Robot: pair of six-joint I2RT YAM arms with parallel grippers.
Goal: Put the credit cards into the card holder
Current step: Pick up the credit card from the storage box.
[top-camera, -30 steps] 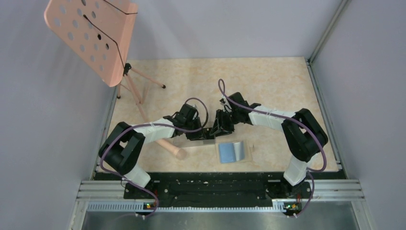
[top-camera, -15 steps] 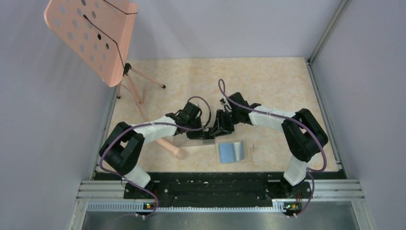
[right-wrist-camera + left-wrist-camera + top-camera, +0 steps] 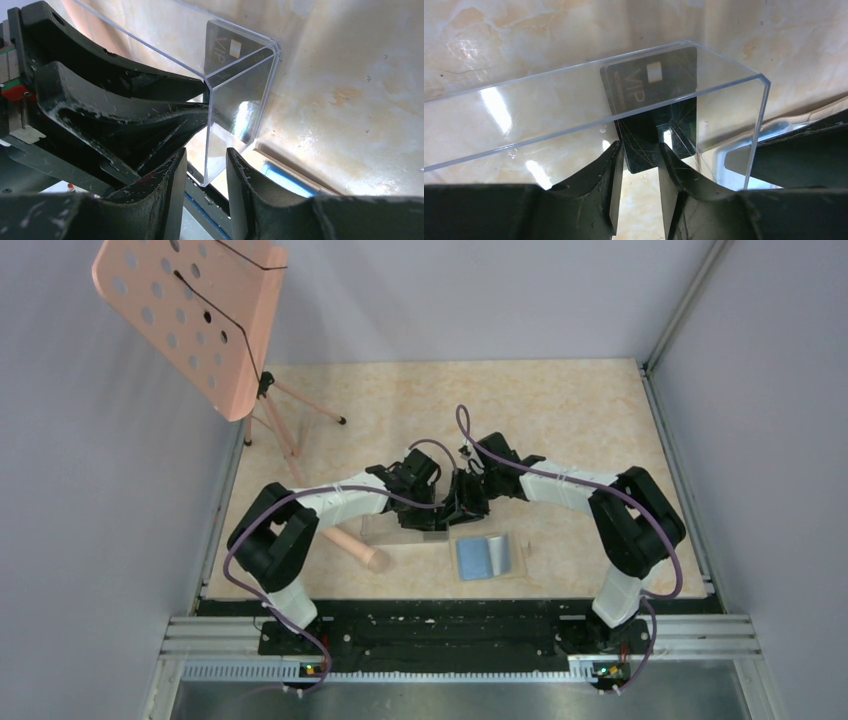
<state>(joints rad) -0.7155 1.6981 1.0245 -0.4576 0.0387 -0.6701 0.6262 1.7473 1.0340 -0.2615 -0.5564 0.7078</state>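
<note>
Blurring the credit card, clear box glares. Left jaws flank it, right jaws the wall; grips I cannot tell.

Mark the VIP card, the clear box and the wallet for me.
card (image 3: 649, 85): left wrist view, on its face beside the VIP print.
box (image 3: 240, 110): right wrist view, on its clear end wall.
wallet (image 3: 484, 557): top view, middle of its blue-grey face.

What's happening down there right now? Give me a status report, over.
Left gripper parted before black card lying in clear box; right gripper astride box's end; grips unclear. Card holder lies beside box. Box walls hem the card.
</note>
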